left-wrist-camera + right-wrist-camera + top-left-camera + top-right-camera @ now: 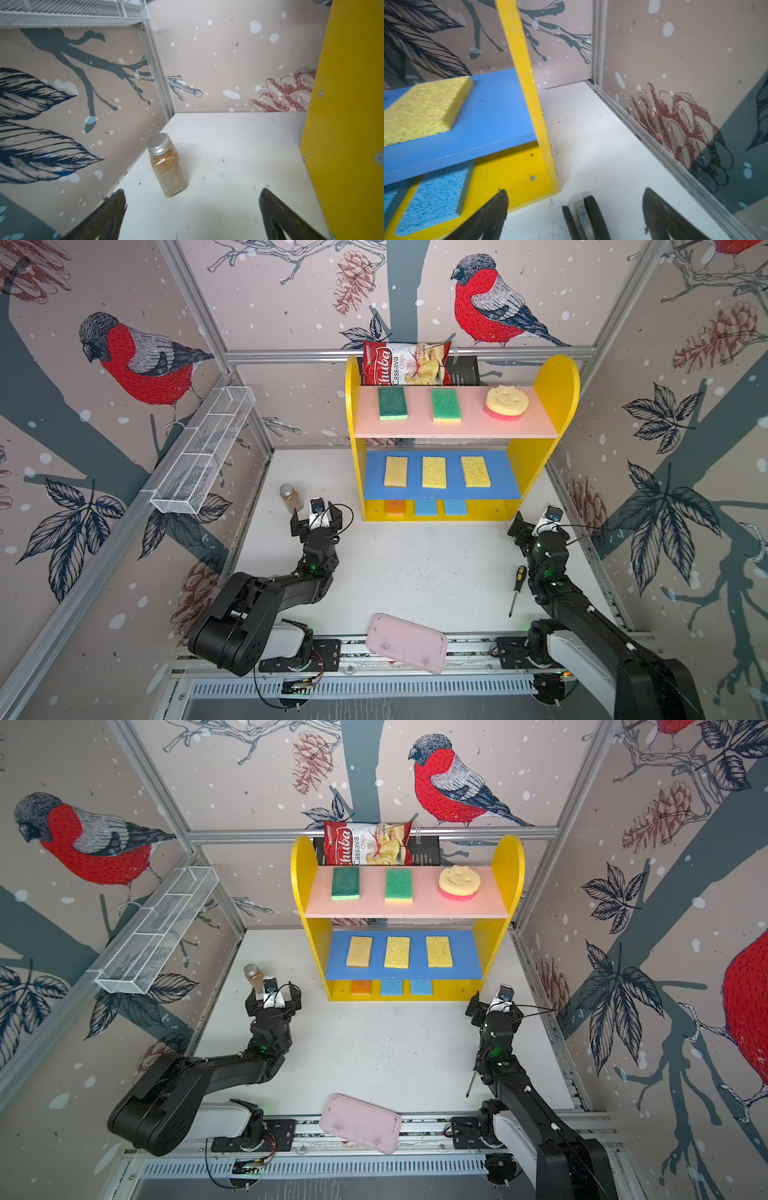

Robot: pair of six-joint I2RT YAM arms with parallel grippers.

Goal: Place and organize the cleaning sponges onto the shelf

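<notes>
Nine sponges (434, 472) are laid on the shelf (555, 385), three per board, the rectangular ones lengthwise near-to-far. The left gripper (192, 191) and right gripper (575, 193) are spread wide and empty by its near corners; no further fetch is judged due.

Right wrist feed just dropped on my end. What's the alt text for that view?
The right gripper is open and empty, its fingers spread over the white table beside the yellow side of the shelf. A yellow sponge lies on the blue middle board, and a blue sponge sits on the yellow base beneath it.
</notes>
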